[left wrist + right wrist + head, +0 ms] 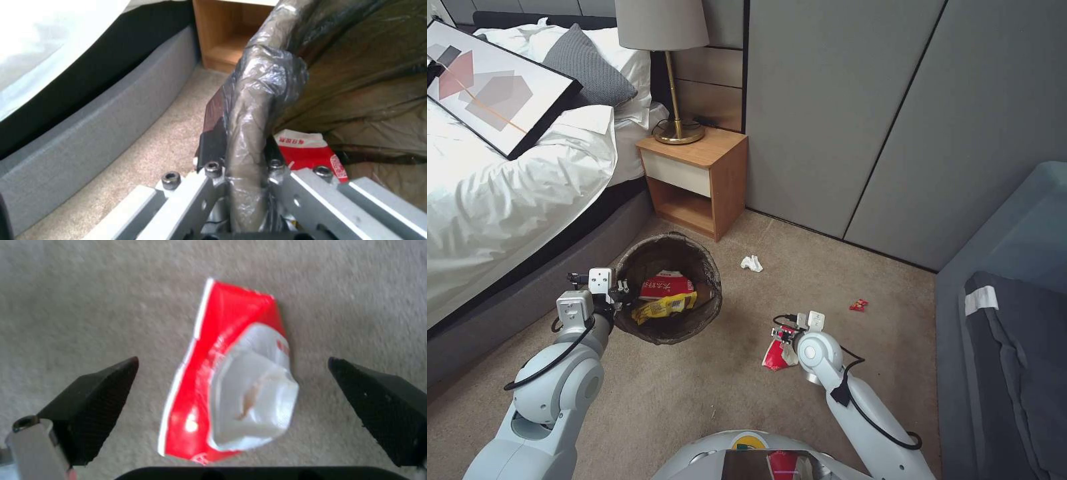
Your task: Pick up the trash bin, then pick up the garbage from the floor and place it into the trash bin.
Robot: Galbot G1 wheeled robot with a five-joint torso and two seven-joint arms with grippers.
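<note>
The left gripper [242, 173] is clamped on the rim of the trash bin [707, 267], arm bent at its side. The right gripper [231, 386] hangs spread wide, right of the bin, wrist angled down.

Trash bin [668, 288] left of wrapper [774, 356], beside bed [507, 200].

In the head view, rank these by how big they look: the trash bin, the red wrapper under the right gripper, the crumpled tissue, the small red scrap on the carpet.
1. trash bin, clearly largest, held up nearer the camera.
2. red wrapper, partly hidden by the right gripper.
3. crumpled tissue.
4. small red scrap, smallest.
</note>
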